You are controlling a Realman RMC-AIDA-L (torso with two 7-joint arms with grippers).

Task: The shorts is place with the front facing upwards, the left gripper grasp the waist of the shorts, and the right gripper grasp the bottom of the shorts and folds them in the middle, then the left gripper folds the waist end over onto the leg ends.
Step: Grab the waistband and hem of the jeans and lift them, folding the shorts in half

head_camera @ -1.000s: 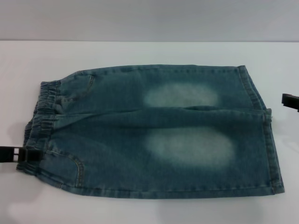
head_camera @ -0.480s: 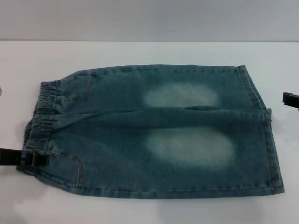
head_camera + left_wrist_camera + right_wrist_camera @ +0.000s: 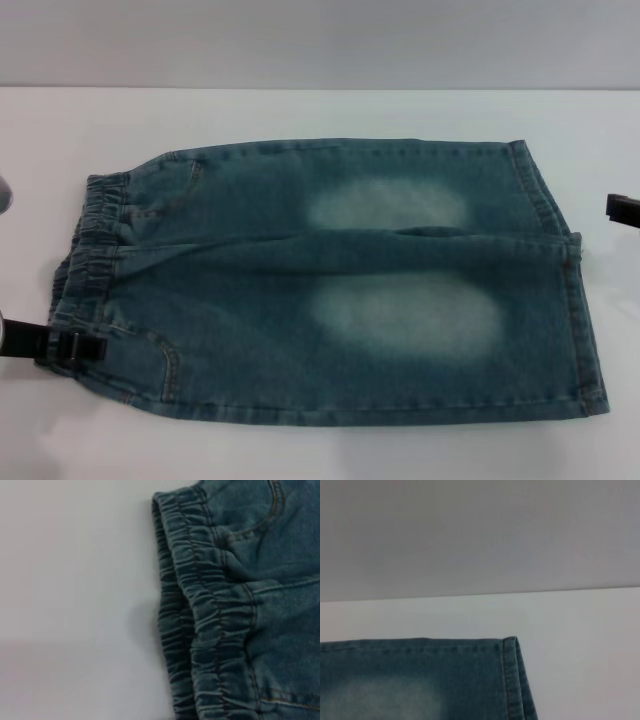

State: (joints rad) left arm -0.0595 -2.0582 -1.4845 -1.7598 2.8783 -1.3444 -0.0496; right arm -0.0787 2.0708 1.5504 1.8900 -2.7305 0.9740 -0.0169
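Head view: shorts (image 3: 330,285) lying flat mid-table (image 3: 300,110), waist (image 3: 90,255) at 9 o'clock. Left gripper (image 3: 68,346) touching waist corner; right gripper (image 3: 622,208) sitting at 3 o'clock; finger states unclear.

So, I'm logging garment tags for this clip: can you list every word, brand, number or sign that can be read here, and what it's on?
None: no readable text in any view.
The shorts: plain denim and stitching, no label showing.
The waist: gathered elastic only, no tag visible.
The table: bare white, unmarked.
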